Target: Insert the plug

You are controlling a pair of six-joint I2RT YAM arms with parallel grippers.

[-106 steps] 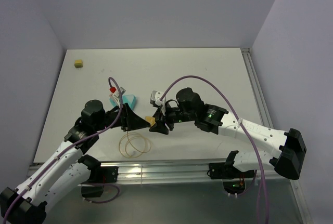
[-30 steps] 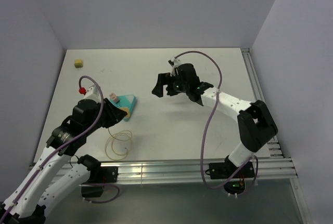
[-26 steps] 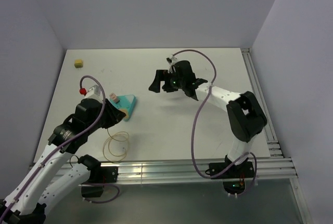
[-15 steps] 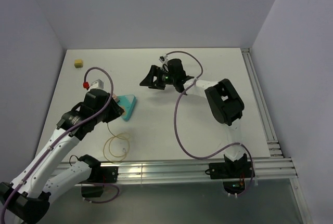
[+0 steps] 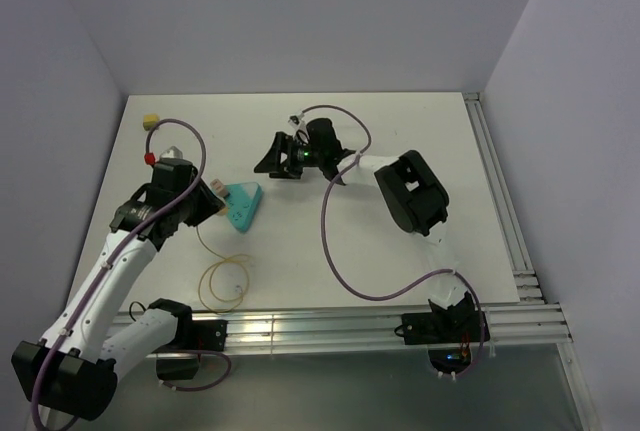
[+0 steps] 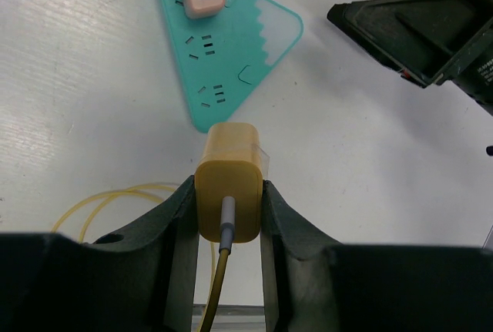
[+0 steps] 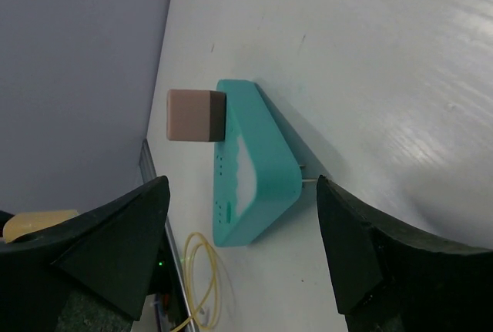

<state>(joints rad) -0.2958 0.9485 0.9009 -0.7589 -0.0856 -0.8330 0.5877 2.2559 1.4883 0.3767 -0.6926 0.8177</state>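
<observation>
While your left gripper (image 6: pixel 228 193) is clenching the yellow plug (image 6: pixel 229 164) low in the wrist view, just short of the teal power strip (image 6: pixel 246 47), you are needing to square it over a free socket (image 6: pixel 209 95); your right gripper (image 5: pixel 268 154) is hovering released.

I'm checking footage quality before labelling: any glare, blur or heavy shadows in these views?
Top external: soft even light, faint shadows, glare on the metal rail. Left wrist: small yellow blocky plug sharp; streaky sheen on the white table. Right wrist: bright sheen on the table's right; teal wedge-shaped plastic block casts a soft shadow.
</observation>
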